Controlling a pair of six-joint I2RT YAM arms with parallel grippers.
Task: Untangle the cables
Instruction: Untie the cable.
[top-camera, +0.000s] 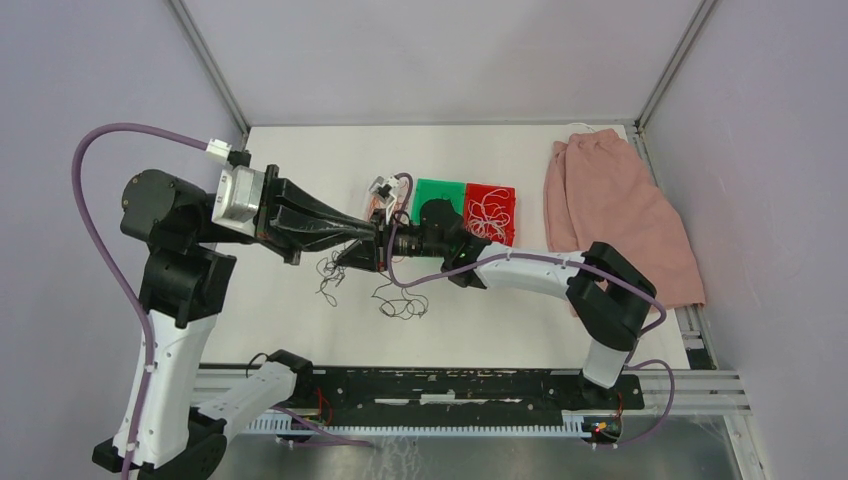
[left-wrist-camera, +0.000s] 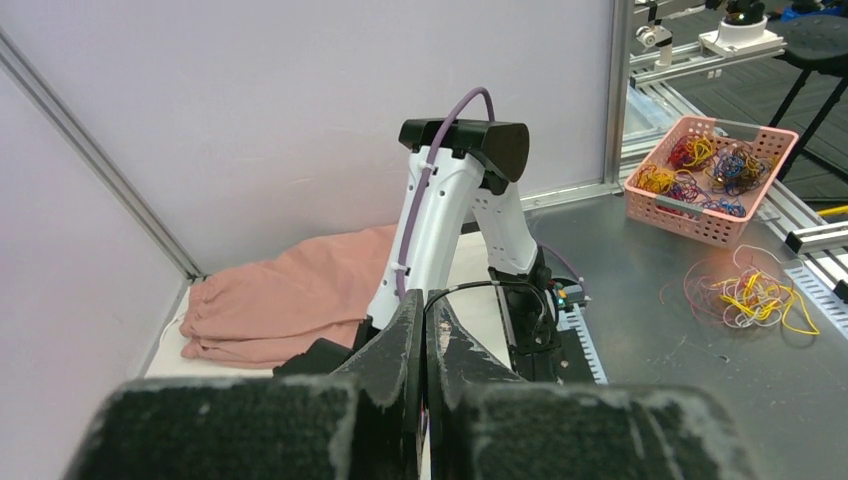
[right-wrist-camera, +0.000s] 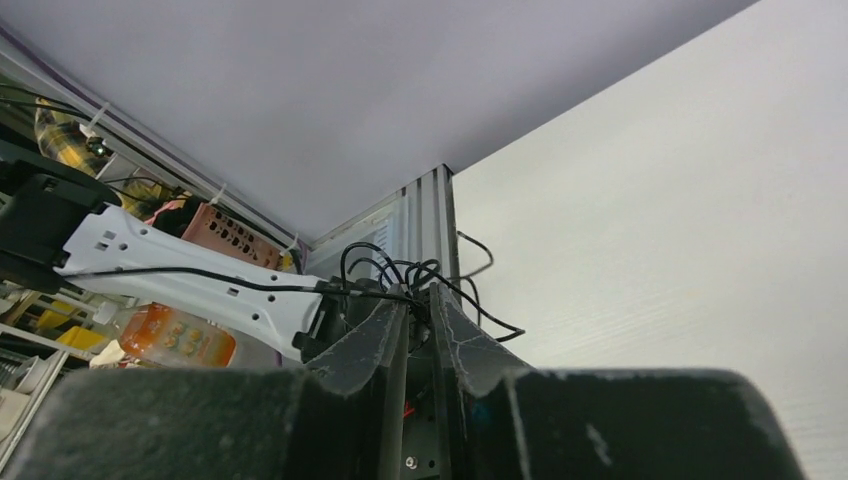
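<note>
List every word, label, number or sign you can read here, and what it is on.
None can be read.
The orange bottle at the left of the right wrist view carries pale markings, too blurred to read.

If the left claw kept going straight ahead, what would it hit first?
Probably the right arm's white links or elbow; its black two-finger gripper is well below, thin black wires bunched at its tips.

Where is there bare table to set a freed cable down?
Bare: back-left corner, and the near strip between loose cables and rail. Crowded: the middle, around left tool, right tool and trays; cloth covers the right.
</note>
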